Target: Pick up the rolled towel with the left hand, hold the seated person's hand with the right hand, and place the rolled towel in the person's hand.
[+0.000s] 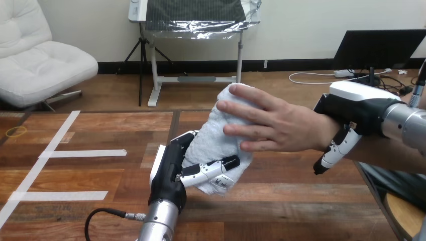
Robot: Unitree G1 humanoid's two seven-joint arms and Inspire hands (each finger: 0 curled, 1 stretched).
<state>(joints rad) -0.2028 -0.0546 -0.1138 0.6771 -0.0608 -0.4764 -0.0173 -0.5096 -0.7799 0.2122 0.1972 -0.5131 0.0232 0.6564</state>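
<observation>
The rolled towel (213, 133) is held tilted over the tabletop (100, 175), near the view's centre. Its lower part is clamped by the left hand (171, 173), whose fingers (211, 169) are curled round it. Its upper part is covered by the person's hand (281, 125), reaching in from the right and laid flat on the cloth. The person's wrist is gripped by the right hand (354, 108), fingers (335, 149) curled beneath it.

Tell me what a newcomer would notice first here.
The white rolled towel stands out at the view's centre, held over the wooden table with its lower end gripped by the robot's left hand. The person's hand, coming in from the right, lies across the towel's upper part, fingers spread over it. At that wrist the robot's right hand clasps from above, its thumb down the near side.
</observation>
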